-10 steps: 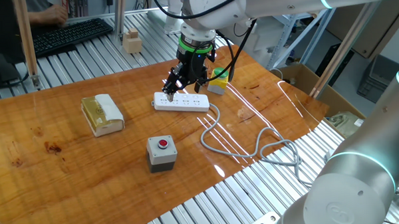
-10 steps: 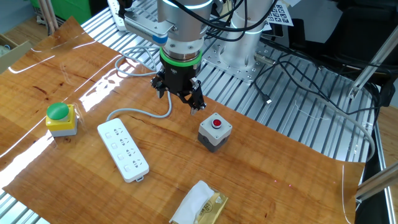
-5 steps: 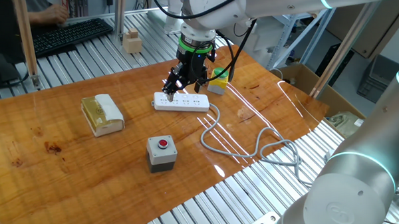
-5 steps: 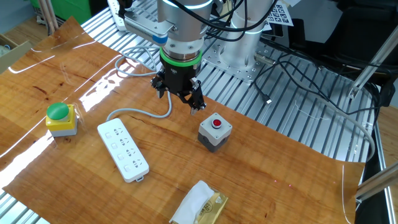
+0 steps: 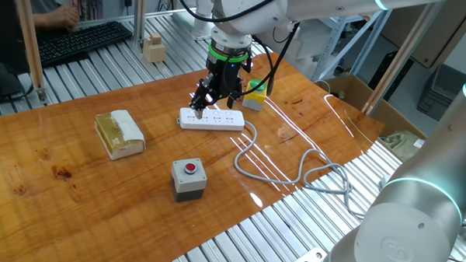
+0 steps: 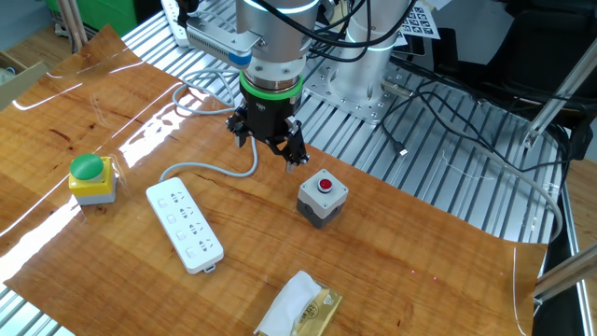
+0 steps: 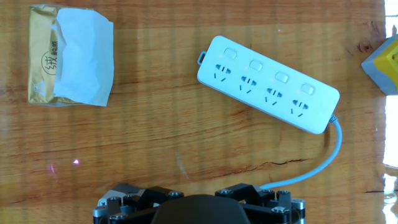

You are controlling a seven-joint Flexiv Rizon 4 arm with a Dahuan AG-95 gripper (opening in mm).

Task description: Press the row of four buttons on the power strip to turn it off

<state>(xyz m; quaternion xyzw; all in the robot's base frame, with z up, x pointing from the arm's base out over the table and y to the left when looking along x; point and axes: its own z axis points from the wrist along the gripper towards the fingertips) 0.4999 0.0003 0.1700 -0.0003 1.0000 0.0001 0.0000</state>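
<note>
Gripper [image 6: 268, 149]: black two-finger pincer under a green ring, pointing down above the table, holding nothing; fingers spread wide with bare wood between them.
Strip [image 7: 267, 84]: long flat white plastic bar with rounded corners, lying slantwise; in the hand view it sits at about 1 o'clock from the pincer, apart from it.
Buttons [image 7: 266, 70]: four small rounded switches in one straight line along the strip's far edge, each above a socket.
Cable [image 5: 285, 166]: grey-white, smooth, leaving the strip's end and looping loosely over the wood.
Table [image 6: 420, 252]: glossy orange-brown wood with glare streaks; ribbed metal slats around it.
Open room: bare wood between pincer and strip.
Grey box [image 6: 322, 197]: square, red round button on top, near the pincer at 4 o'clock in the other fixed view.
Knob [image 6: 90, 176]: green dome on a yellow base, at 2 o'clock in the hand view, beyond the strip.
Packet [image 7: 69, 56]: tan-and-white block, at 11 o'clock in the hand view.
</note>
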